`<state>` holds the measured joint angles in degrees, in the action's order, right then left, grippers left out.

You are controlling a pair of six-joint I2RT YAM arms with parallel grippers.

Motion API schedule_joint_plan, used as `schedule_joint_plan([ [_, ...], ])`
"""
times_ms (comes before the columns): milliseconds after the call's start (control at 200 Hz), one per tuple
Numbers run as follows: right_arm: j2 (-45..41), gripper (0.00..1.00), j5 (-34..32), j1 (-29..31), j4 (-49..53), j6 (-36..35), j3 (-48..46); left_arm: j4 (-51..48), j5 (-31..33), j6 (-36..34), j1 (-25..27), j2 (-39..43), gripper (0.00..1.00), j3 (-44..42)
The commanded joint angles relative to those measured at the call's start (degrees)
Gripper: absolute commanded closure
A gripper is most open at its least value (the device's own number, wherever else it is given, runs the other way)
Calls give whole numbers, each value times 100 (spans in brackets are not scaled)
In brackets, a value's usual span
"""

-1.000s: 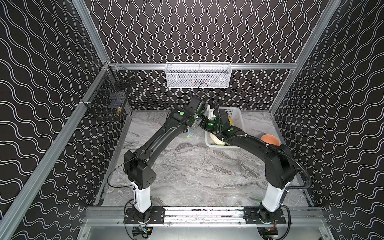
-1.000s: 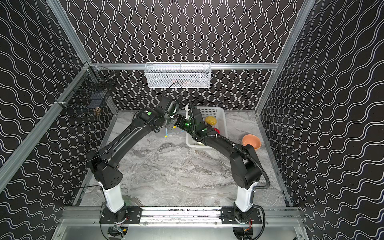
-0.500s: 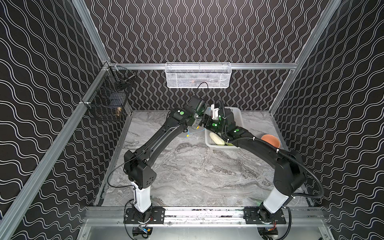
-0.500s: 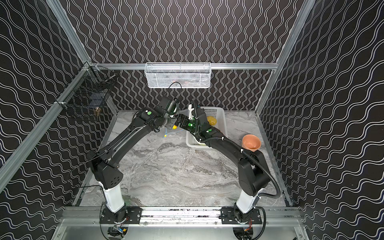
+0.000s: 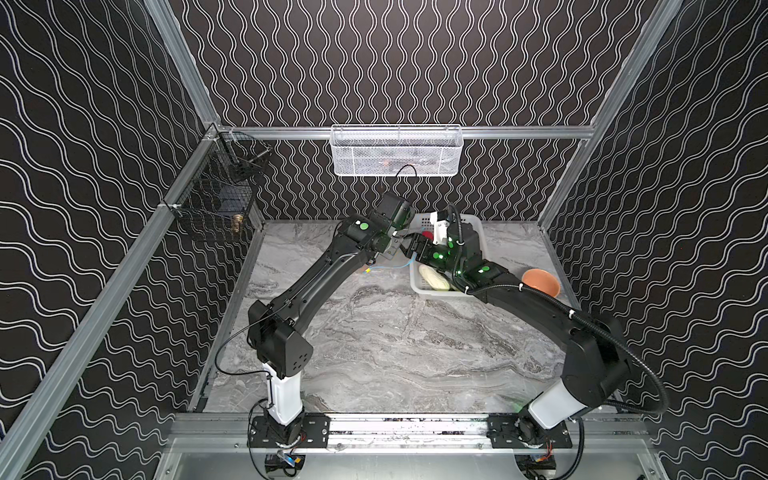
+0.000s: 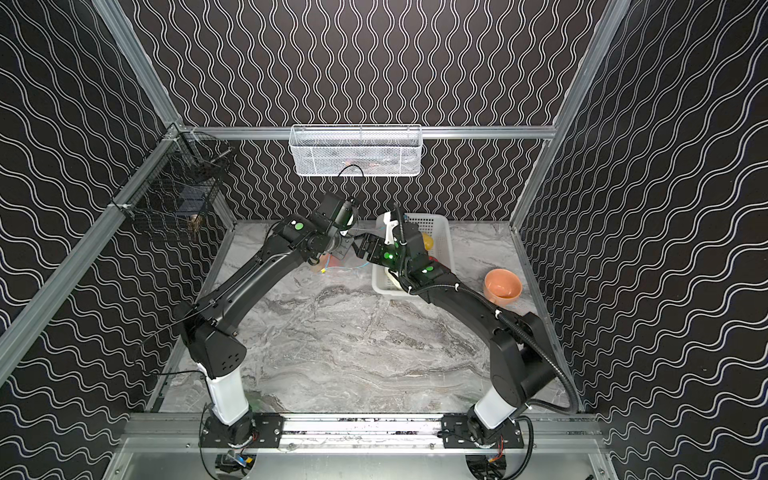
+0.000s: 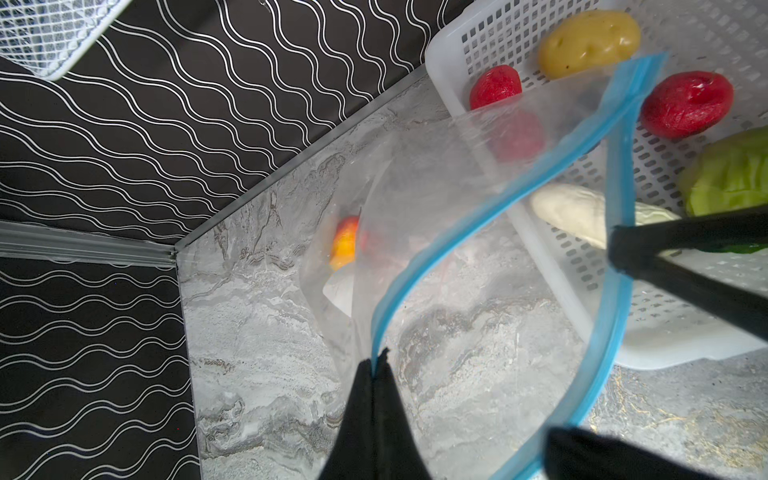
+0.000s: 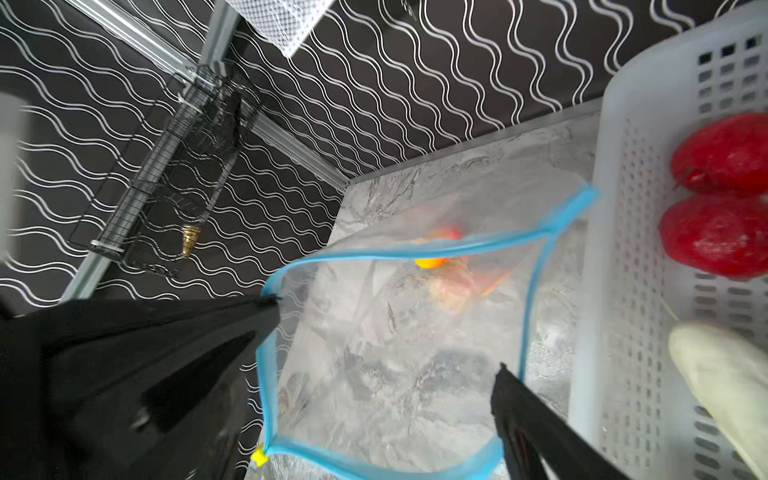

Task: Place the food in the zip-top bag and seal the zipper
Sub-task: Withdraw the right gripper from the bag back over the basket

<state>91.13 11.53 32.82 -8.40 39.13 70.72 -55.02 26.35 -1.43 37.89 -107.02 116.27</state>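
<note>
Zip-top bag is just beside the white basket, mouth gaping. Whether its bottom rests on the worktop cannot be told.

Left gripper: pressed together, pinching the zipper at the mouth rim.

Right gripper: spread wide at the opposite rim. One finger crosses the blue strip; contact unclear. In the right wrist view only one of its fingers reads cleanly. The black mass across from it is blurred and cannot be sorted into parts.

Yellow slider tab sits at one end of the strip.

Yellow-orange fruit is inside the bag, smeared by the film. A pale patch beside it is not identifiable.

In the basket:
- yellow potato
- red piece
- second red piece
- third red piece, dimmed behind the film
- white long vegetable, partly covered by strip and finger
- green cabbage, cut by the frame edge

In both top views the arms cover most of the bag; a thin blue line and a yellow speck show. Orange bowl stands apart, beyond the basket.
</note>
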Motion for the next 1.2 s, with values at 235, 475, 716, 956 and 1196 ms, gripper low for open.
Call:
schedule_joint_plan([
  [235, -462, 2, 95, -272, 45, -364, -161, 62, 137, 24, 8, 6, 100, 11],
  [475, -579, 1, 81, -624, 570, -550, -186, 84, 213, -16, 8, -30, 100, -12],
  [716, -346, 1, -799, -714, 1859, -956, 469, 7, 130, -7, 9, -71, 100, 117],
  [956, 88, 1, -1667, -737, 2773, -983, 1049, 54, 207, -7, 8, -130, 100, 18],
  [1196, 90, 1, -1470, -1102, 2182, -876, 569, 46, 291, -40, 8, -137, 100, 30],
])
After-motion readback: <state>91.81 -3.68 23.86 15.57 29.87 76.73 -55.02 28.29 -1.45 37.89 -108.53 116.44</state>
